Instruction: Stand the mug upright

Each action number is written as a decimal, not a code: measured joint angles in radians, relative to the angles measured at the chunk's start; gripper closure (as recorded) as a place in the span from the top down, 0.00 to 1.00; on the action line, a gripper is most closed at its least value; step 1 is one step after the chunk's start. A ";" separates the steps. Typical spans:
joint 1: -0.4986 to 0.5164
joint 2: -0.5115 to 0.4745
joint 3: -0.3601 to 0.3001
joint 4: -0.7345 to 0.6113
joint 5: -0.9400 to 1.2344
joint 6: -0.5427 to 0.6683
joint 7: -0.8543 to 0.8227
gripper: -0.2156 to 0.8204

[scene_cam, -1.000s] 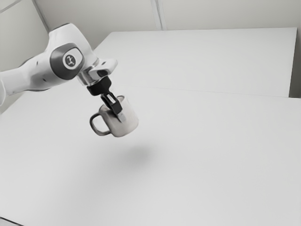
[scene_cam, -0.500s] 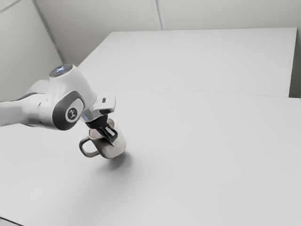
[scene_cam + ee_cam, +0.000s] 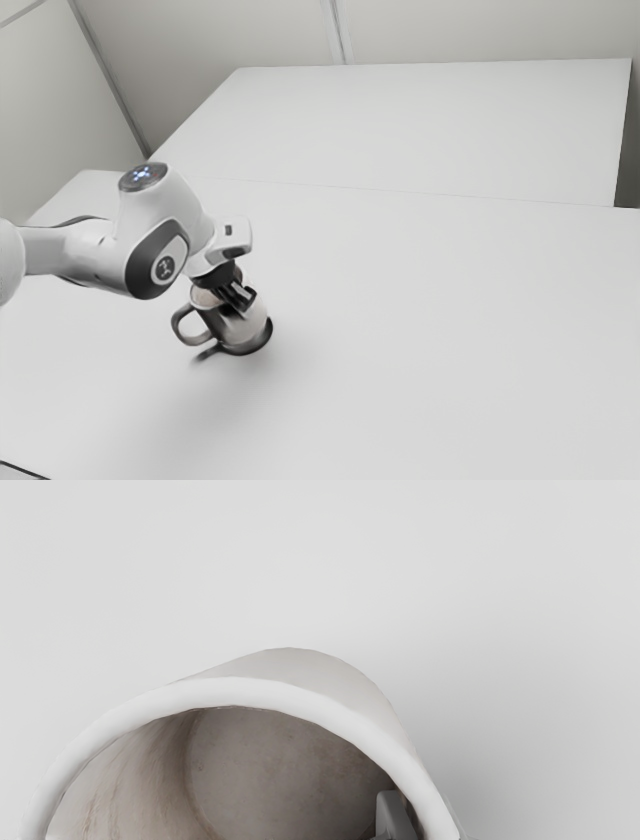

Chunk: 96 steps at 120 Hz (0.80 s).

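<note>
Holding a pale grey-beige, round-walled ceramic-looking mug w/ the black two-finger gripper rn, pincer clamped on the mug's wall. One grey finger is down inside the mug by the wall, and a sliver of the other is just outside it, so the wall's pinched btwn the two.

Mug's mouth faces mostly up but it's leaning a bit, mouth tipped toward the exterior view's left. Base is right down at the smooth white table, dark shadow hugging it, but can't tell if it's sitting flat tbh. The dark curved loop handle sticks out on the mug's side toward the exterior view's left, w/ a small dark shadow on the table below it.

White-and-grey robot arm comes in above the mug from the exterior view's left. Wrist cam looks into the mug past a thick white rim, w/ brownish streaks on the inner wall fyi.
</note>
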 joint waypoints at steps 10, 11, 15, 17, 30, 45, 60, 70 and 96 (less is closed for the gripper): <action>-0.001 0.018 0.000 0.001 0.003 0.005 -0.016 0.03; -0.001 0.020 0.000 0.001 0.003 0.005 -0.018 0.03; -0.001 0.027 -0.001 0.001 0.004 0.007 -0.023 0.03; -0.001 0.031 -0.001 0.001 0.005 0.008 -0.026 0.03; -0.001 0.053 -0.001 0.002 0.007 0.016 -0.042 0.03; -0.002 0.067 -0.001 0.004 0.003 0.020 -0.053 0.13; -0.011 0.060 -0.001 0.008 -0.006 0.020 -0.053 0.38; -0.014 0.044 -0.002 0.018 -0.009 0.011 -0.053 0.51; -0.012 0.027 -0.001 0.149 -0.013 -0.155 -0.070 0.69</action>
